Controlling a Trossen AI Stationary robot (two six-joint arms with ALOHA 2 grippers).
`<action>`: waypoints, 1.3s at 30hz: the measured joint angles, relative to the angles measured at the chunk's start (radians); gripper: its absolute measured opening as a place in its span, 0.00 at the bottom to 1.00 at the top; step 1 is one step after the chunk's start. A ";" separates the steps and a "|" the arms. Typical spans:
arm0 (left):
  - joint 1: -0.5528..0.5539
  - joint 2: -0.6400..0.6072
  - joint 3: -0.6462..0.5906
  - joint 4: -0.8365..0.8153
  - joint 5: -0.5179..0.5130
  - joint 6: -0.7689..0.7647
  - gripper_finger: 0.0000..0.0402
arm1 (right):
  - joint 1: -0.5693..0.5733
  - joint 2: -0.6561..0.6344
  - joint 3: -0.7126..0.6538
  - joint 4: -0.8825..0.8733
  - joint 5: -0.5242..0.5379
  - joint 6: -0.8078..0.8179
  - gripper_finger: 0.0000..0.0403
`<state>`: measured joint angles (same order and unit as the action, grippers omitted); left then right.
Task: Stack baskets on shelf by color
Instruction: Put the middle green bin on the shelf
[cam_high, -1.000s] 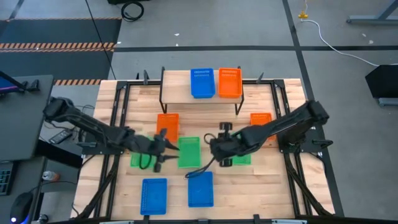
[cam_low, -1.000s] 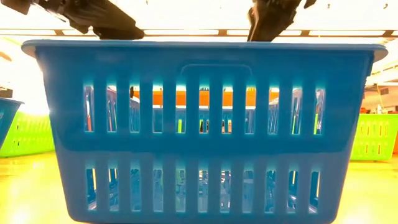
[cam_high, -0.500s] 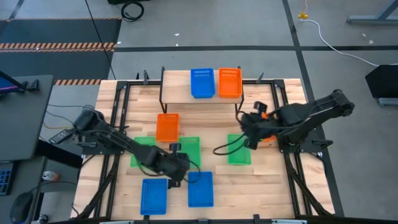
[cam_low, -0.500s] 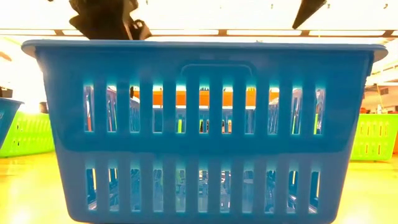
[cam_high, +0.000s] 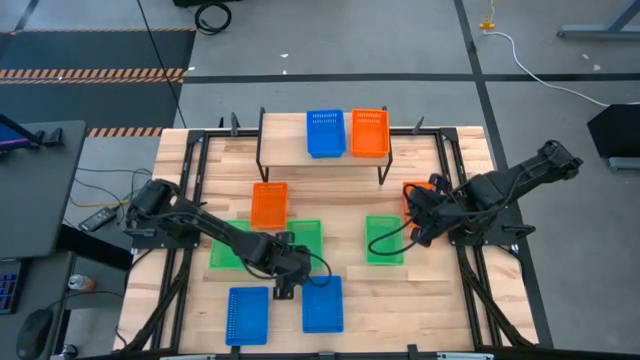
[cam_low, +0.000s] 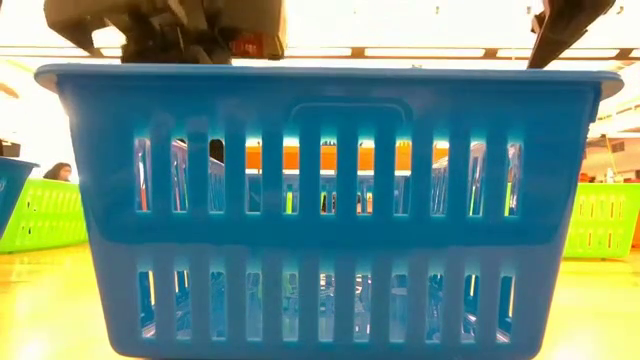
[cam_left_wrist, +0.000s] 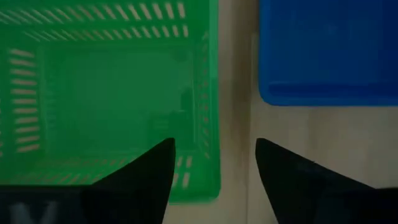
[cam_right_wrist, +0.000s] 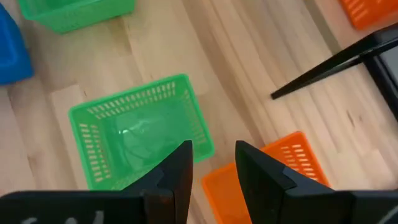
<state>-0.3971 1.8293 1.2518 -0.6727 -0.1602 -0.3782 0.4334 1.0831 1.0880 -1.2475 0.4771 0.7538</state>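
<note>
Taking the shelf (cam_high: 320, 158) at the table's (cam_high: 440, 300) far edge as the mark: farthest from it, two blue baskets (cam_high: 322, 304) lie along the near edge. The left end effector (cam_high: 289, 278) hovers released between one of them and a green basket (cam_high: 305, 243). Closer to the shelf, off its right end, the right end effector (cam_high: 422, 228) hangs parted and empty over an orange basket (cam_high: 416, 192). On the shelf sit a blue and an orange basket (cam_high: 369, 132).

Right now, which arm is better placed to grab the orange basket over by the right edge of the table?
Probably the right arm. Its claw hangs open just beside that orange basket. The left claw, also open, is across the table between green and blue baskets.
</note>
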 joint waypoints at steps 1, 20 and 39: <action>0.001 0.014 -0.001 -0.005 -0.003 0.001 0.55 | 0.003 0.002 0.000 0.009 0.000 0.003 0.32; 0.055 -0.115 0.065 -0.115 -0.134 0.168 0.01 | 0.072 0.041 0.000 0.103 -0.028 0.055 0.32; 0.215 -0.319 0.263 -0.545 -0.315 0.315 0.01 | 0.072 0.045 0.000 0.115 -0.018 0.047 0.32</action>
<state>-0.1820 1.5104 1.5146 -1.2177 -0.4747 -0.0634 0.5053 1.1278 1.0882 -1.1329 0.4587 0.8013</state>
